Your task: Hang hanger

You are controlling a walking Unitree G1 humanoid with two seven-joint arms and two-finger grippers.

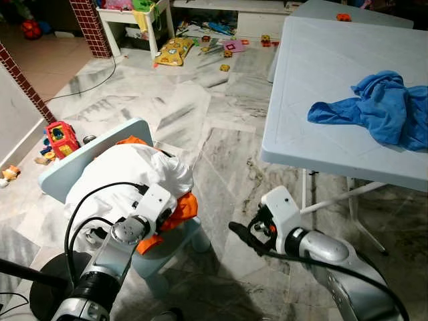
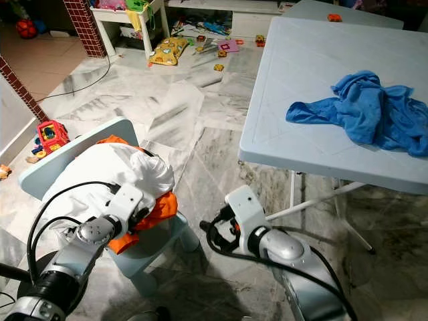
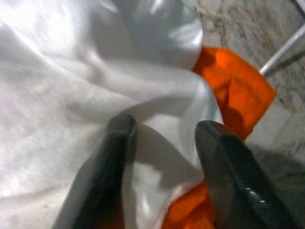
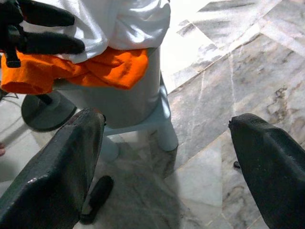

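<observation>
Two garments sit heaped on the small pale-blue chair (image 1: pixel 73 167) at near left, a white garment (image 1: pixel 127 175) over an orange one (image 2: pixel 155 208), and no hanger can be made out among them. The left gripper (image 3: pixel 162 138) is spread, fingers pressed into the white cloth; closing now would likely pinch fabric alone. The right gripper (image 4: pixel 167 157) hangs wide open above the marble floor (image 1: pixel 221 147), beside the chair. A blue cloth (image 1: pixel 381 107) lies on the table (image 1: pixel 314 73), far right.

Uneven artificial light fills the head views and stays sharp, the marble floor (image 1: pixel 221 154) shows pale glare streaks, while the left wrist view is soft, perhaps too close to focus, with the white cloth (image 3: pixel 71 71) nearly overexposed.
</observation>
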